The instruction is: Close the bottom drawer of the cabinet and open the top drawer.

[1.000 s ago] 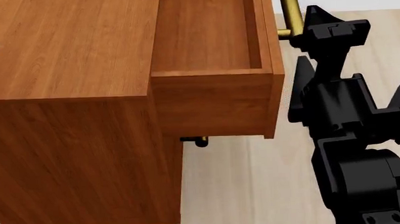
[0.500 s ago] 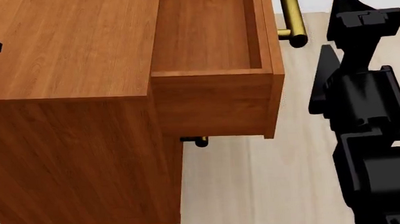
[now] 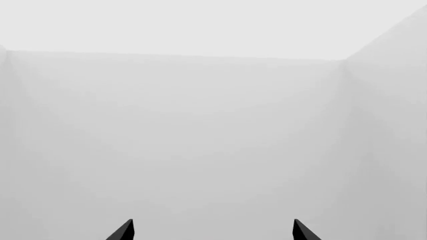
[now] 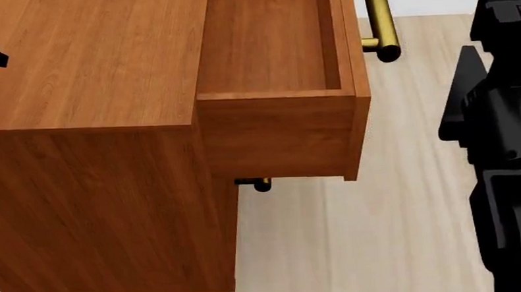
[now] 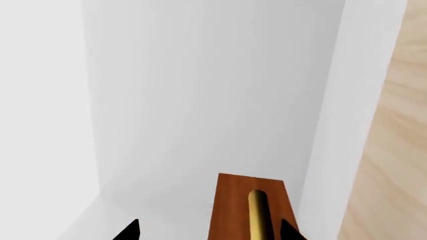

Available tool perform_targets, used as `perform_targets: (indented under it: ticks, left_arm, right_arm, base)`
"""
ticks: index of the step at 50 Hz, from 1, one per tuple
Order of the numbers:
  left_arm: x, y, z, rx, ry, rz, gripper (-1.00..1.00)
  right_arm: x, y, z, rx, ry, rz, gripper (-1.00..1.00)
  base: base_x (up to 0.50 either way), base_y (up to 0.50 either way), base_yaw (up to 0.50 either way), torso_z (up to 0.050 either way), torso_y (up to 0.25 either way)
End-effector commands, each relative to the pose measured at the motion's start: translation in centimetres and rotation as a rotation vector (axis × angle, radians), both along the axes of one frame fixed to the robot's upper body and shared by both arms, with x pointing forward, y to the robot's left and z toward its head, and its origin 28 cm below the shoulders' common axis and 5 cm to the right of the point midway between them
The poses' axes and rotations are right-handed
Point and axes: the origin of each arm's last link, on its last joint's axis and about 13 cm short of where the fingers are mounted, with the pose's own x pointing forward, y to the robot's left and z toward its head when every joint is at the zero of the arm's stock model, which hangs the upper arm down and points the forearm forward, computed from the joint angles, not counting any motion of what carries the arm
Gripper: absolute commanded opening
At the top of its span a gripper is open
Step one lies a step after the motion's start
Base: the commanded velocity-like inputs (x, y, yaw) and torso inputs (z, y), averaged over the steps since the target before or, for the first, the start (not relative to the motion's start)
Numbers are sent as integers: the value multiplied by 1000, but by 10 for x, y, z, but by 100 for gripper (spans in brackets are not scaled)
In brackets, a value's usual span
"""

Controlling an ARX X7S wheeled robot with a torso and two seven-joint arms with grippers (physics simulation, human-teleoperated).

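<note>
From my head camera I look down on the boxy reddish-brown cherry-wood cabinet [image 4: 93, 127], which fills the left and middle of the view and stands on a pale wooden plank floor [image 4: 335, 242]. Its top drawer [image 4: 275, 73], a reddish-brown wooden box, stands pulled well out from the cabinet's front, its hollow inside bare, and the horizontal brass bar handle [image 4: 376, 19] on its front points away toward the far side. Below that drawer's underside only the tip of another brass handle [image 4: 260, 184] peeps out, close in against the cabinet front; whether it belongs to the middle or the bottom drawer I cannot tell, and the bottom drawer itself is hidden from me. My right arm [image 4: 507, 142], black and bulky, rises along the right edge of the head view, apart from the top drawer's handle. In my right wrist view my right gripper [image 5: 210, 232] has its two dark fingertips [image 5: 130, 231] spread wide with nothing held between them, and the brass bar on its wooden front lies just ahead. My left gripper [image 3: 212, 231] likewise shows two black tips set wide apart, holding nothing, facing plain pale grey walls [image 3: 200, 125].
</note>
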Motion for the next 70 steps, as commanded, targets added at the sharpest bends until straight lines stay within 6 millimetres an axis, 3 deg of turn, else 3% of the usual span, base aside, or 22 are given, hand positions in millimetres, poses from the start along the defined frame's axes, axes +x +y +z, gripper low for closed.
perform_targets:
  ticks: [1, 7, 15, 39, 50, 70]
  left_arm:
    - [-1, -1, 1, 1, -2, -4, 100]
    - [-1, -1, 1, 2, -2, -4, 100]
    - [-2, 0, 0, -4, -1, -3, 100]
    - [-1, 0, -3, -9, 3, -9, 100]
    - [0, 0, -4, -12, 6, -9, 100]
    - [2, 2, -6, -18, 7, -10, 100]
  right_arm:
    - [-8, -5, 5, -8, -12, -30, 100]
    - [-13, -5, 9, -25, -22, -43, 100]
    - [-9, -1, 28, -319, -10, -100, 100]
    - [-14, -7, 62, -789, 19, -243, 100]
    - [-1, -7, 83, -1097, 59, -241, 100]
    - [15, -10, 124, -1445, 79, -179, 100]
  base:
    - [0, 0, 0, 0, 0]
    - [0, 0, 0, 0, 0]
    - [0, 0, 0, 0, 0]
    - [0, 0, 0, 0, 0]
    - [0, 0, 0, 0, 0]
    - [0, 0, 0, 0, 0]
